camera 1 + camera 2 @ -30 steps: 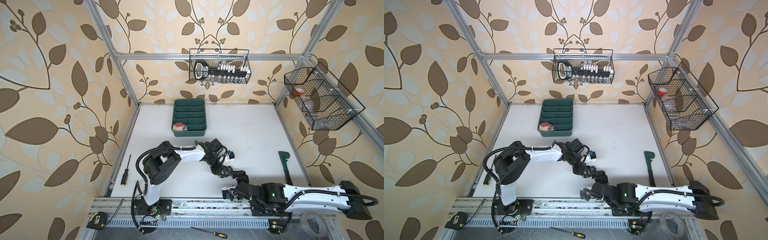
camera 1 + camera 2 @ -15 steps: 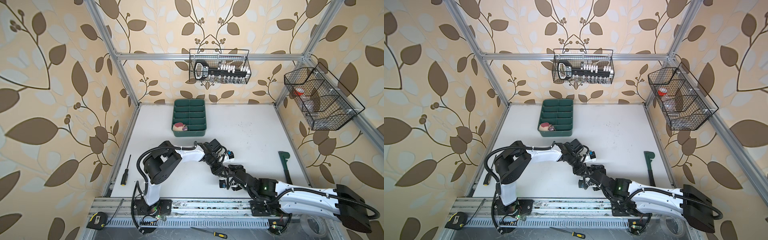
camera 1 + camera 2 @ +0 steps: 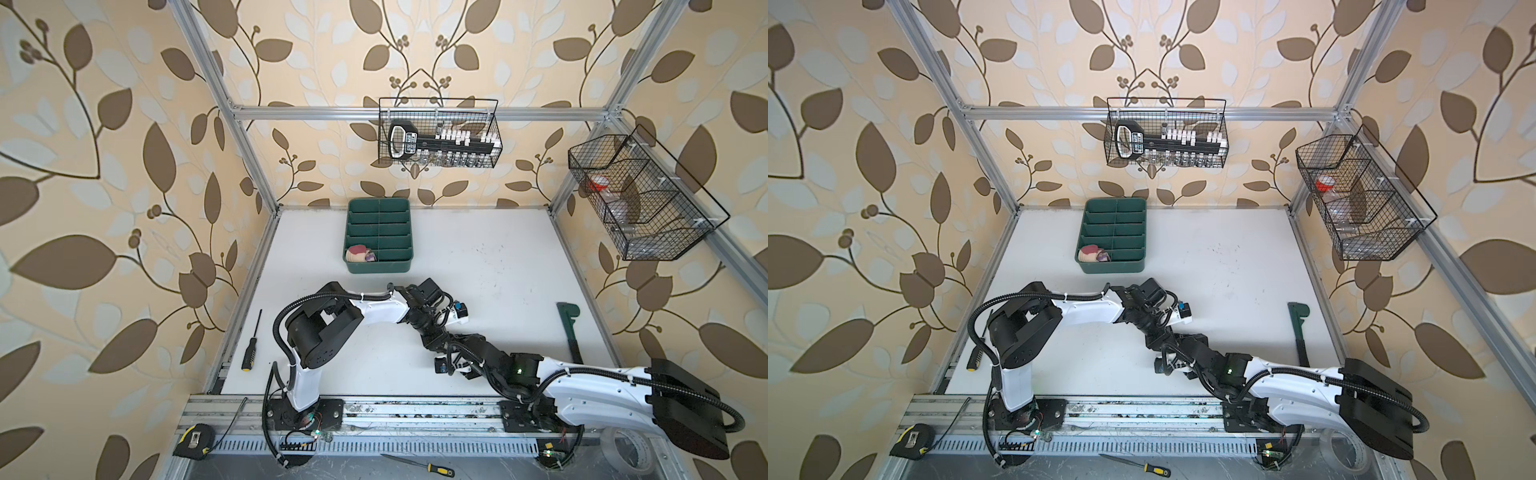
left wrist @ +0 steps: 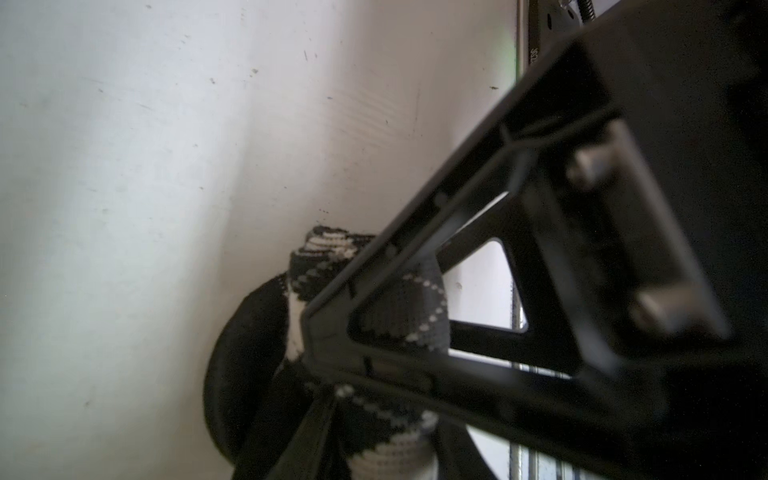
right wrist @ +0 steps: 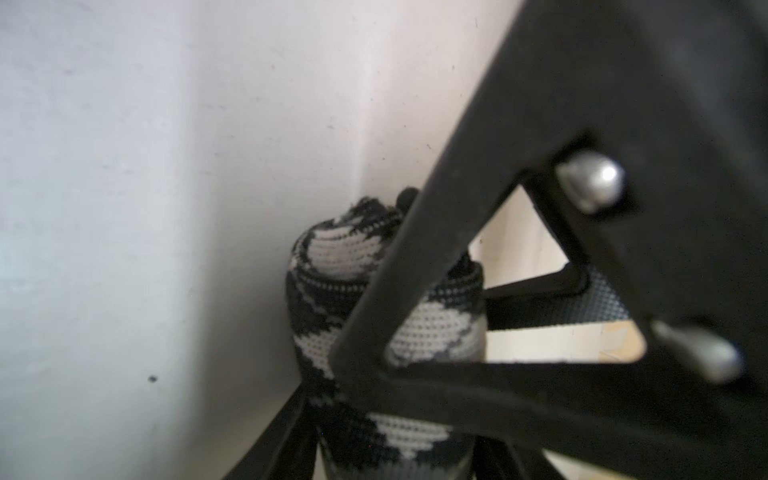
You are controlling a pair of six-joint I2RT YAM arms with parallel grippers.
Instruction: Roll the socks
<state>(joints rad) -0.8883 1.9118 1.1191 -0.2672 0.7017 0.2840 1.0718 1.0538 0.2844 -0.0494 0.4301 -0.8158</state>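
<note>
In both top views the two grippers meet low over the white table (image 3: 478, 257), hiding the argyle sock; the beige sock (image 3: 360, 253) sits rolled in the green tray (image 3: 380, 268). In the left wrist view, the left gripper (image 4: 332, 374) is clamped on the argyle sock (image 4: 320, 266). In the right wrist view, the right gripper (image 5: 332, 399) straddles the roll (image 5: 345, 249), though its grip cannot be judged. Should either gripper slip, the roll could spring loose.

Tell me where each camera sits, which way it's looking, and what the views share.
Top views: high overhead, looking down at the white table; both arms show, grippers meeting near the middle.
Left wrist: on the left arm, along its fingers at the argyle sock.
Right wrist: on the right arm, along its fingers.
Both wrist views share the rolled argyle sock.
</note>
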